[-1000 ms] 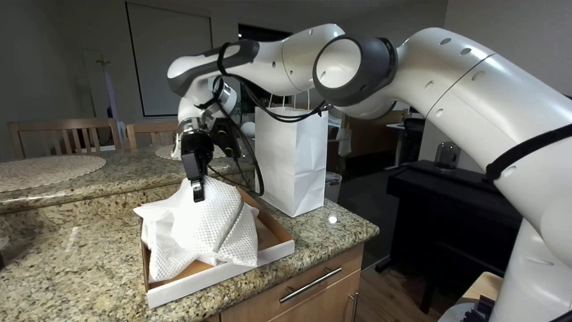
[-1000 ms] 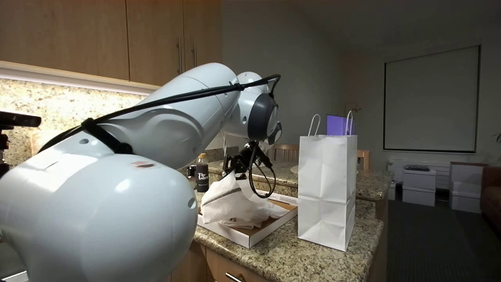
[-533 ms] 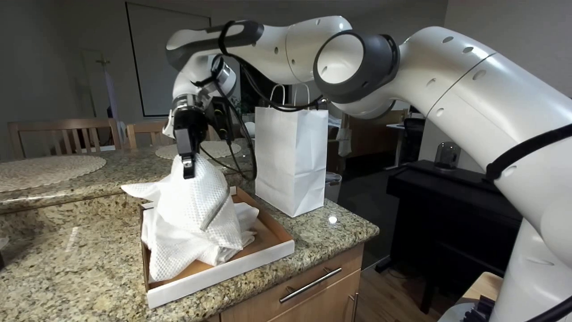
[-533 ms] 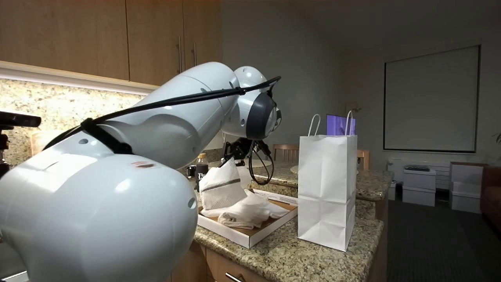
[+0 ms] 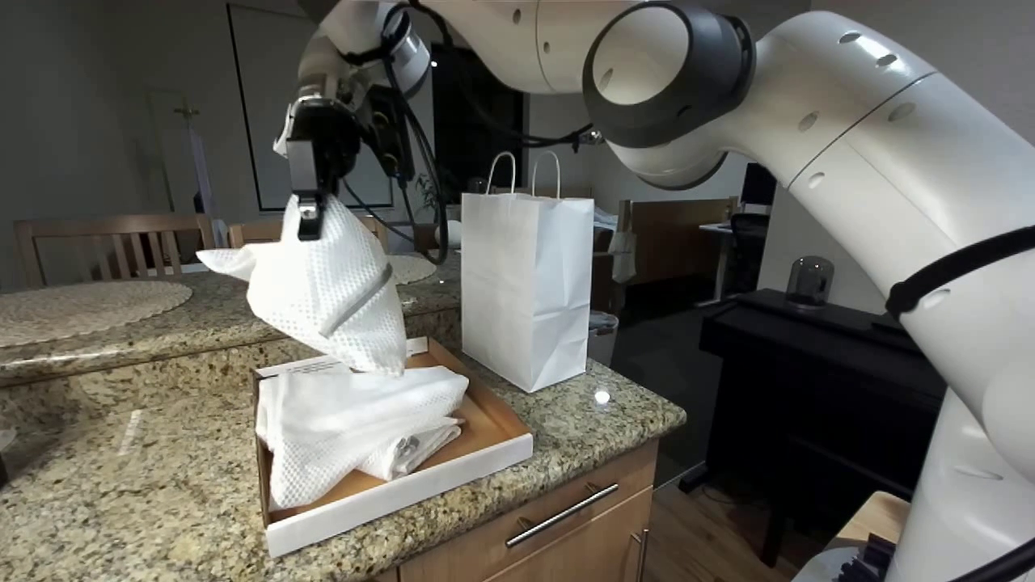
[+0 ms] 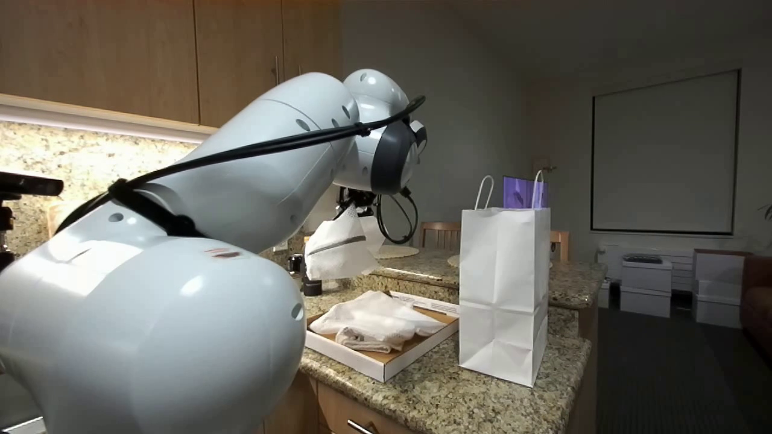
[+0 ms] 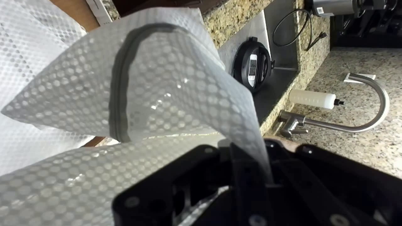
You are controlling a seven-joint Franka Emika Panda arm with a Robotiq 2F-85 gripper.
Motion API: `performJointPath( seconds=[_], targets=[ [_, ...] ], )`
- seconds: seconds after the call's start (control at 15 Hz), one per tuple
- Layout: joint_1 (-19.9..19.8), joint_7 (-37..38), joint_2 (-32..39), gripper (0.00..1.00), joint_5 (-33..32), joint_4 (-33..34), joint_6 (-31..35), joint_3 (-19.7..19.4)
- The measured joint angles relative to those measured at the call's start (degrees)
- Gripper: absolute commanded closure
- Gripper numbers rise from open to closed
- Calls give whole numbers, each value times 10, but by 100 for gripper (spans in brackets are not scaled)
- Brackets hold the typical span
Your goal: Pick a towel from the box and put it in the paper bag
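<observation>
My gripper (image 5: 310, 218) is shut on the top of a white mesh-like towel (image 5: 331, 299) with a grey stripe. The towel hangs in the air above the box, clear of it in an exterior view (image 6: 341, 256). In the wrist view the towel (image 7: 150, 81) runs down into the black gripper (image 7: 256, 160). The box is a shallow tray, white outside and brown inside, with its base on the counter. More white towels (image 5: 356, 412) lie folded in it. The white paper bag (image 5: 525, 291) stands upright beside the box, handles up; its inside is hidden in both exterior views.
A raised granite ledge (image 5: 162, 343) with round woven mats (image 5: 89, 307) runs behind the box. A dark bottle (image 6: 312, 286) stands near the box, partly hidden by the towel. The wrist view shows a sink and a faucet (image 7: 345, 127). The counter edge (image 5: 566, 473) lies in front.
My gripper has risen with the towel, which came up off the other towels in the box and now hangs free. The bag and box have stayed in place.
</observation>
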Motion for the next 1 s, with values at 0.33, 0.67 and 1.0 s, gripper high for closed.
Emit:
performJointPath(
  seconds=[0.33,0.67,1.0],
  targets=[
    [-3,55,-57,96,12,25,4,2],
    [-37,84,-104,97,73,40,26,2],
    [-105,110,-158,96,139,39,105,-2]
  ],
)
